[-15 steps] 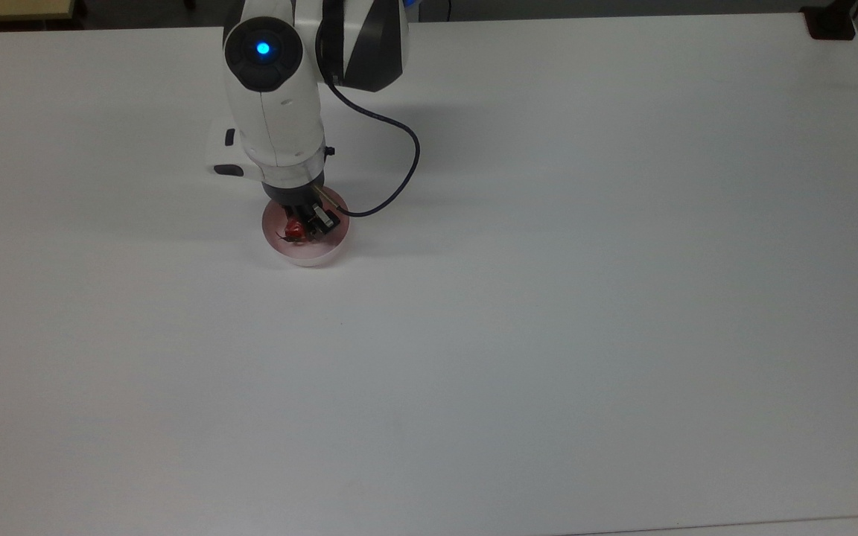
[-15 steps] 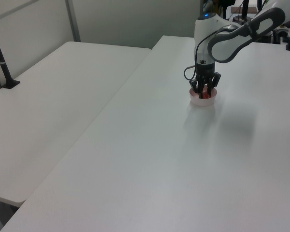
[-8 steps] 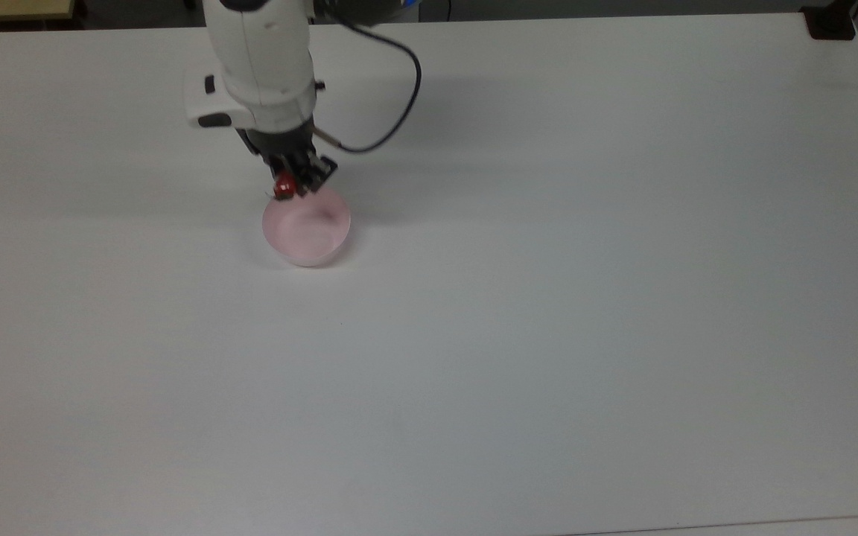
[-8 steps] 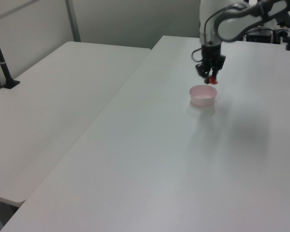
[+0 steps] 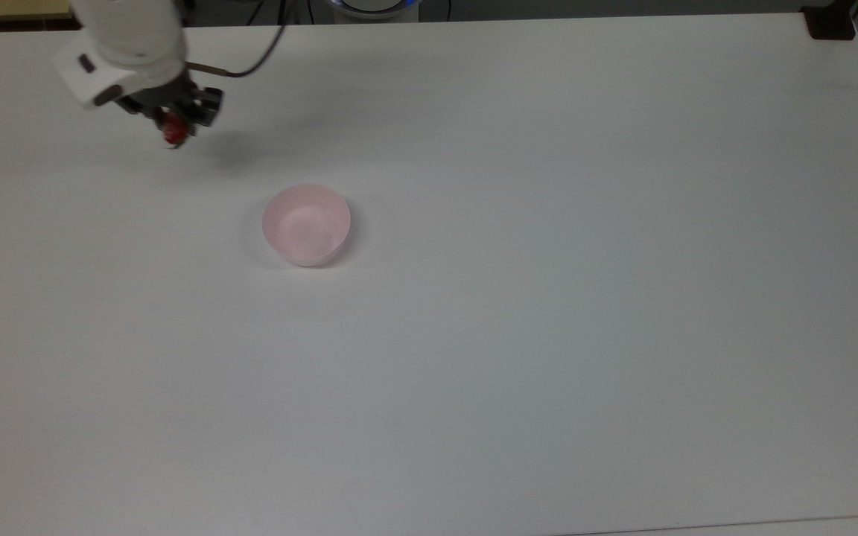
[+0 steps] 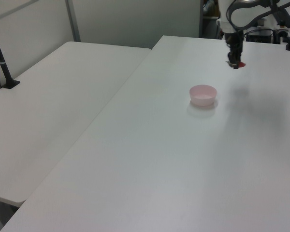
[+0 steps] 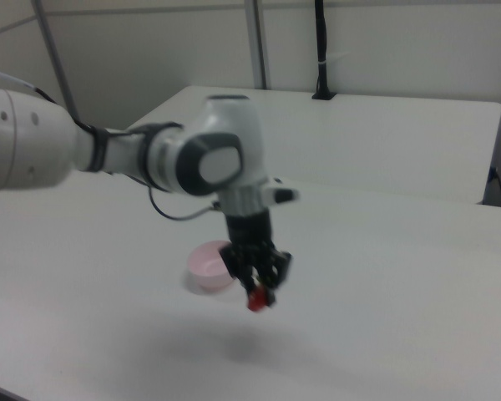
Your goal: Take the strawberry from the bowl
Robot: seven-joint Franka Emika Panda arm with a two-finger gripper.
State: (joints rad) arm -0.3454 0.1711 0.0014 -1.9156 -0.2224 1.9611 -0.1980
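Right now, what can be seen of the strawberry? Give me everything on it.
The strawberry is a small, glossy red toy fruit, far smaller than the bowl. It hangs pinched in the hand, its red end poking out below the dark fingers, well above the white table. In the top view it sits up and to the left of the bowl, which is empty. Only the fingers touch it. Its stem end cannot be made out.

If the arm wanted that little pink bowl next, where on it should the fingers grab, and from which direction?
Probably the rim, from straight above. The bowl stands upright and empty on the table, its mouth open upward, with thin, smooth walls. One finger inside and one outside could pinch the wall. The outside looks too round and wide to clasp. The gripper would first have to release the strawberry it holds.
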